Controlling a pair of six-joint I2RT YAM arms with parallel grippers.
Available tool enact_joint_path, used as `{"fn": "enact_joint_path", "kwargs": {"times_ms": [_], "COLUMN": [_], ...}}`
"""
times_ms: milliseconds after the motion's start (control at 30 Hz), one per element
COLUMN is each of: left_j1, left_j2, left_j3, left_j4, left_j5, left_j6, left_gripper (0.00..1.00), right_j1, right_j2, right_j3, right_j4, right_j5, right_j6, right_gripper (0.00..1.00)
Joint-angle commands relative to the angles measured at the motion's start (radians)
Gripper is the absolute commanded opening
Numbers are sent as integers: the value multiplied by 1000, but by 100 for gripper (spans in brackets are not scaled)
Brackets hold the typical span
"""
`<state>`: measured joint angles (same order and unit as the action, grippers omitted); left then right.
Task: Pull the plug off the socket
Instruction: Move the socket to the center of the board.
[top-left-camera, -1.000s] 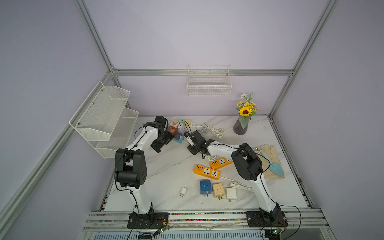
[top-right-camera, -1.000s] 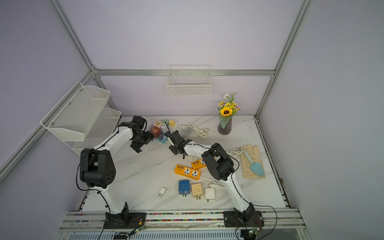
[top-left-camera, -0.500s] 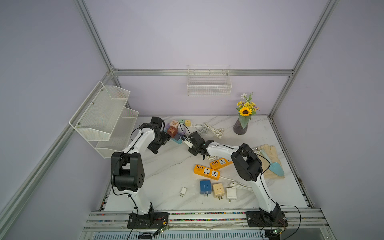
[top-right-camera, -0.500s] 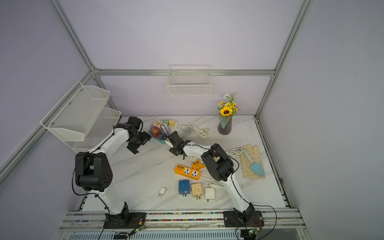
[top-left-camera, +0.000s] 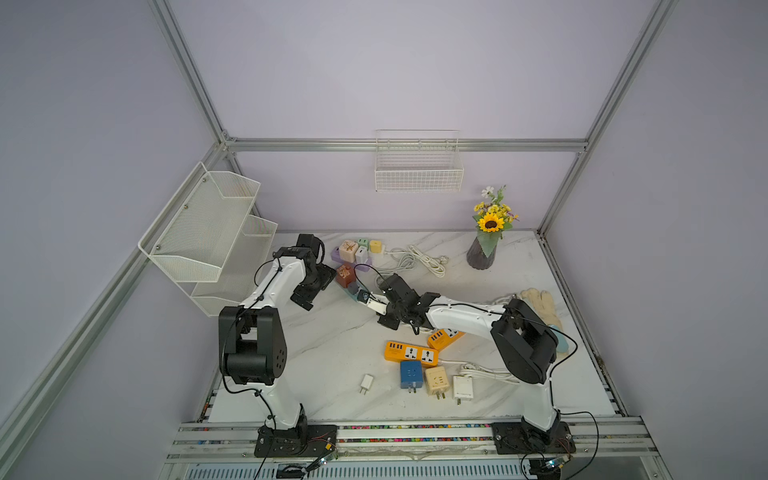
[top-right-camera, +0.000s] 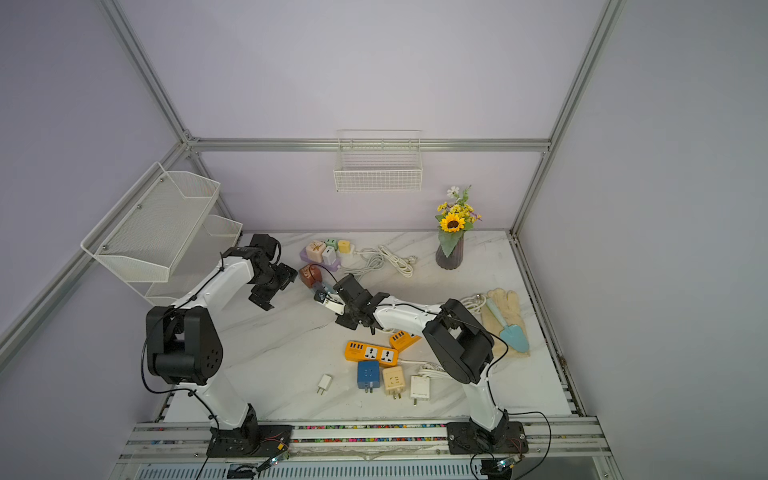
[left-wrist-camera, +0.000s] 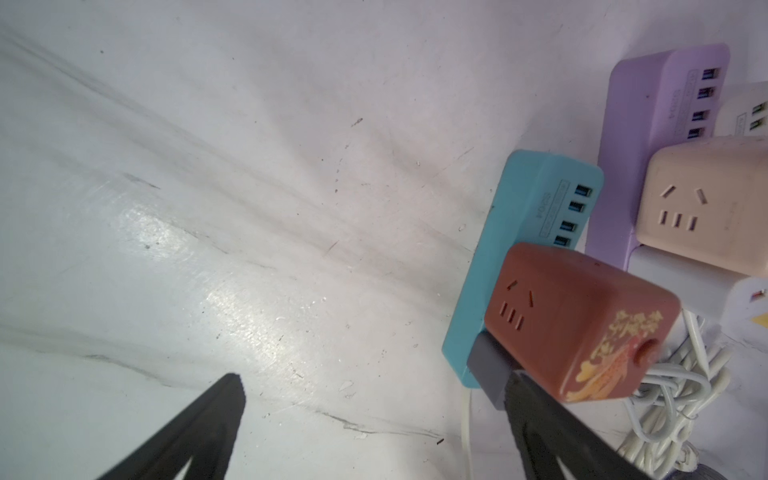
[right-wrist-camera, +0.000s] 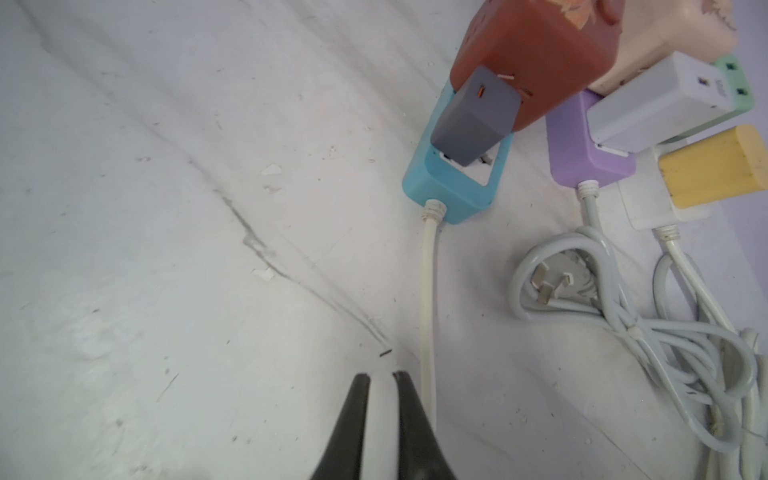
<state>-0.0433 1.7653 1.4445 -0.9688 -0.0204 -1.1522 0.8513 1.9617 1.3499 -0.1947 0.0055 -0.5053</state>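
Since a second ago, the right tool (right-wrist-camera: 381, 375) has drawn its two black fingers together. In both top views the left arm's black elbow joint (top-left-camera: 251, 345) has swung a little toward the left edge. The left tool (left-wrist-camera: 372, 376) stands spread wide, slightly wider than before. The right tool is pressed almost shut low over the white marble bench (right-wrist-camera: 166, 249).

The small grey rectangular plug (right-wrist-camera: 473, 120) sits tilted in the end slot of the teal plastic power strip (right-wrist-camera: 453, 195), with a metal prong showing at its foot. A red-brown cube adapter (right-wrist-camera: 540, 54) stands right against it. In the right wrist view the plug lies right of centre near the top, well apart from the tool at bottom centre. The strip's cream cord (right-wrist-camera: 429, 291) runs down to just beside one finger. In the left wrist view the plug is at lower right, partly hidden behind one finger (left-wrist-camera: 540, 419) of the spread tool. I cannot tell whether they touch.
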Motion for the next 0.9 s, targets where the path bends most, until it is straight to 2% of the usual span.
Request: {"fn": "enact_joint_path", "kwargs": {"times_ms": [0,267,500,667,867], "left_j1": [5,-16,-16,-9,3], "left_j2": [26,198,305,308,413], "left_j3": [22,130,279,267,337], "left_j4": [-18,41,64,136,119], "left_j5": [42,115,62,61,147], "left_j6": [-96,-205,-201,-217,-203], "left_gripper": [100,100,100,100,100], "right_j1": [5,-19,-28,-31,-40], "right_j2": [-90,-82,-39,-21,-11], "right_j3": [-62,-104,-61,-50,-45], "right_j4": [5,42,52,53,60], "right_j5": [-17,-6,-28,-35,-32], "right_j6": [-44,-83,-88,-84,-82], "right_gripper": [5,6,6,6,6]}}
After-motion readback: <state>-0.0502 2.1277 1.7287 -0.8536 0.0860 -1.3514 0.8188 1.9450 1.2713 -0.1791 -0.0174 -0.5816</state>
